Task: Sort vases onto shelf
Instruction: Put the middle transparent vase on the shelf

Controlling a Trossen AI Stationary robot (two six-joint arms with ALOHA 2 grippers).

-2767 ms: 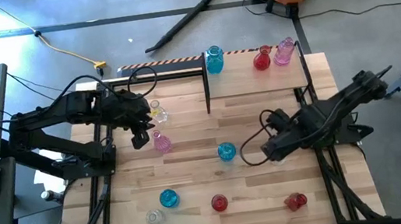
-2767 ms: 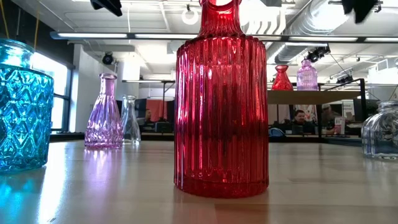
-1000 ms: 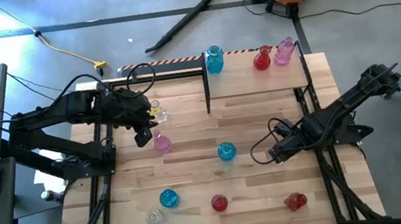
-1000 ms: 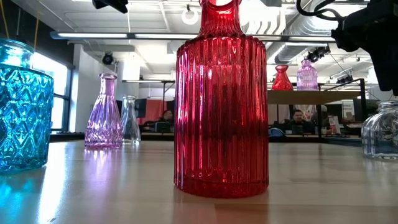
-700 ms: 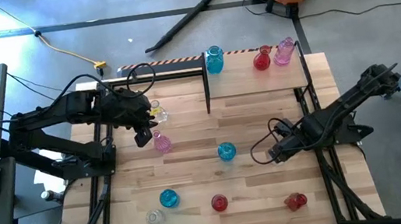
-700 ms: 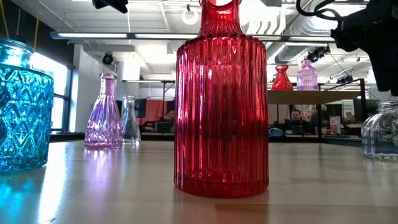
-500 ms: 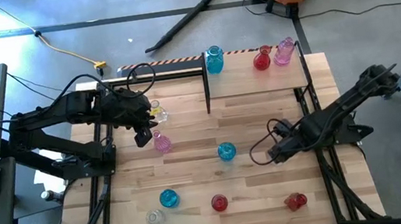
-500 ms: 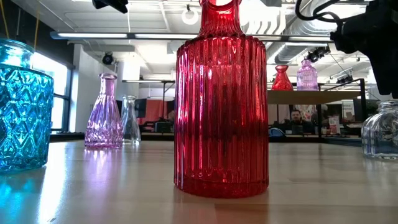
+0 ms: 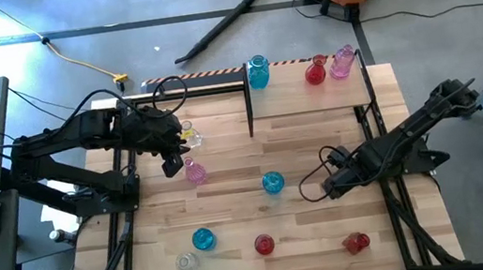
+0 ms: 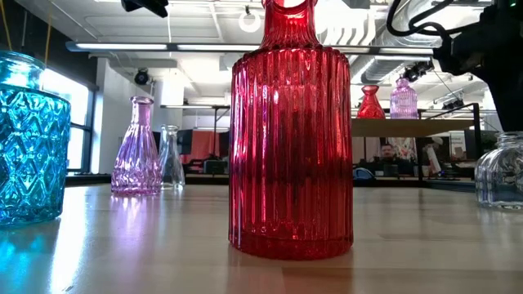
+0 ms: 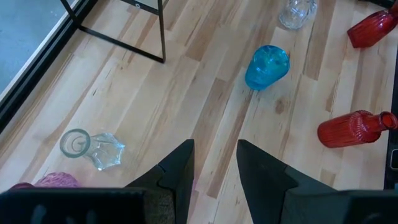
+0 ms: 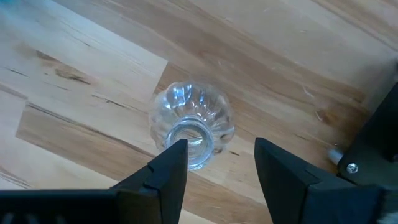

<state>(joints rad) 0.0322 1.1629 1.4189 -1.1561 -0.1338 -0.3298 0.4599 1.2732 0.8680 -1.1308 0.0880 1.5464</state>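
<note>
In the high view the right tool sits low over the table, right of centre; its wrist view shows the two fingers apart, poised above a clear ribbed vase standing upright — not touching it. The left tool hangs at centre left, fingers apart and empty, just beside a pink vase and near a small clear vase.

The shelf fills the upper right of the table and carries a blue vase, a red vase and a pale pink vase. Loose on the table are a blue vase at centre, another blue one, a clear one and two red ones — all along the lower part of the frame.
</note>
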